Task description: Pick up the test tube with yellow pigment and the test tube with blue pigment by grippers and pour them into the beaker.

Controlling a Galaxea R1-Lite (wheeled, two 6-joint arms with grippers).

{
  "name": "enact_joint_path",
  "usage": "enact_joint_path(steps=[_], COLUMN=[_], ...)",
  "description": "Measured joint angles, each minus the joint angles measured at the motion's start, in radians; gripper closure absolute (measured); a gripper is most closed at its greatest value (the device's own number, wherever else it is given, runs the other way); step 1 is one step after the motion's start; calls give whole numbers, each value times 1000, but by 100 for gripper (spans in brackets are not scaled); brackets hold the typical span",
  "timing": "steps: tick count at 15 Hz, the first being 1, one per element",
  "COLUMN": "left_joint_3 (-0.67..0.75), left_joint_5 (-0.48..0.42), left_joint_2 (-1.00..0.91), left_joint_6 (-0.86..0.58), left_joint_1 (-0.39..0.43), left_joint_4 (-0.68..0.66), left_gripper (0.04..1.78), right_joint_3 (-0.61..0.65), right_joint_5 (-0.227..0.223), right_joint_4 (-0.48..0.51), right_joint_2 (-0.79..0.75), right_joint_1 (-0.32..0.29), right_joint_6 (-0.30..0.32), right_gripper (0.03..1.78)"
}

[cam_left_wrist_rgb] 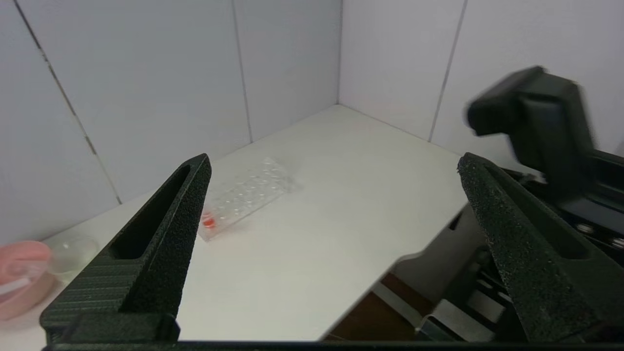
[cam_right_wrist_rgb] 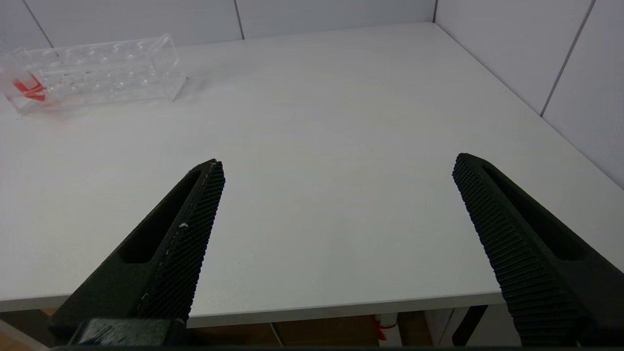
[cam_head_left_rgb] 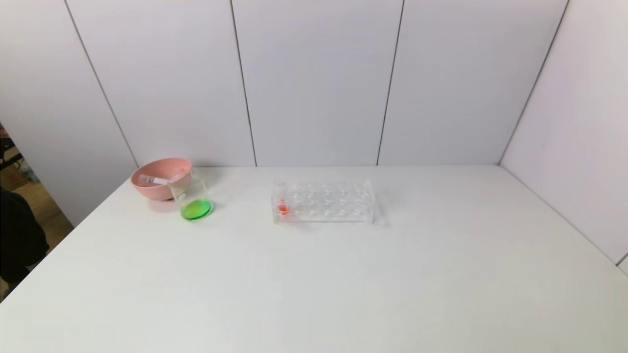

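I see the beaker [cam_head_left_rgb: 191,200] standing upright near the table's [cam_head_left_rgb: 314,284] far-left corner, its mouth up, with green liquid [cam_head_left_rgb: 196,210] pooled in the bottom. It touches or nearly touches the pink bowl [cam_head_left_rgb: 159,177] just behind it, toward the back wall. In the bowl lie clear tubes [cam_head_left_rgb: 153,180], on their sides, long axis running roughly along the back edge; I cannot tell which pigment they held.

The rack [cam_head_left_rgb: 324,201] sits near the middle of the far edge, long side parallel to that edge. One tube with red [cam_head_left_rgb: 282,207] at its bottom stands upright in the rack's left end; I see no other colour in its slots.

My left gripper [cam_left_wrist_rgb: 331,165] hangs off the table's near-left corner, jaws spread wide, nothing between them. My right gripper [cam_right_wrist_rgb: 336,168] hangs over the near edge toward the right, jaws likewise wide apart and bare. Both are well apart from the glassware, and neither shows in the head view.
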Motion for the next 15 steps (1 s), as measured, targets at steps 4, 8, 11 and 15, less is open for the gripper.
enact_joint_path(steps=[4,8,11,15], left_joint_3=[78,384,751,1280], left_joint_5=[25,183,441,701], left_joint_2=[-239,-409,-512,-656], left_joint_6=[-110,-9,98,117], left_joint_1=[-50,-75,-100,-123], left_joint_4=[97,56,-144,-534], left_gripper=[6,6,6,6], right_joint_3=[0,0,0,0], right_joint_5=[0,0,0,0], right_joint_4=[0,0,0,0], right_joint_2=[0,0,0,0], right_joint_1=[0,0,0,1], right_joint_6=[0,1,0,0], right_gripper=[10,10,10,10])
